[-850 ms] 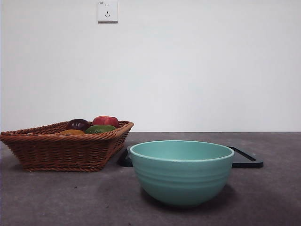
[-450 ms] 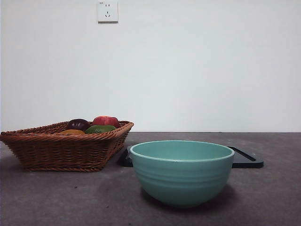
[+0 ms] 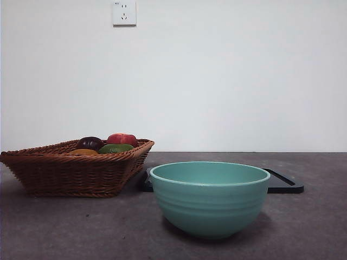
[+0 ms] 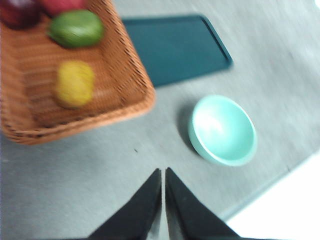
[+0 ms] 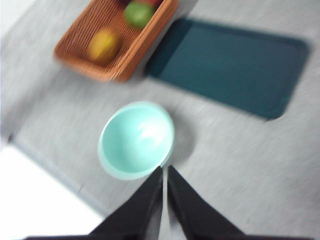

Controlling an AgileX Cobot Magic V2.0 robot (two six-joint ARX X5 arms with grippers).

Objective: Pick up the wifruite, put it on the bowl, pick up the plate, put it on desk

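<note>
We see the wifruite (image 4: pixel 74 83) lying in the wicker basket (image 3: pixel 70 173) beside a green fruit (image 4: pixel 76 28) (red and purple ones behind). The bowl (image 3: pixel 209 197) stands empty on the bench (image 3: pixel 81 227), before a dark tray (image 5: pixel 230 65). Both pincers, left (image 4: pixel 163 172) and right (image 5: pixel 165 170), hang high, jaws together. Nothing on the bench has shifted since earlier.

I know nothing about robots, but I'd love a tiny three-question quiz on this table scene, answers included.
1. True or false: the bowl already holds fruit.
2. Where does the golden-brown wifruite lie?
A. in the wicker basket
B. on the dark tray
C. on the desk
3. Fill in: the left gripper and the right gripper both hang above the desk with jaws ____.

Key: 1 false; 2 A; 3 shut.
</note>
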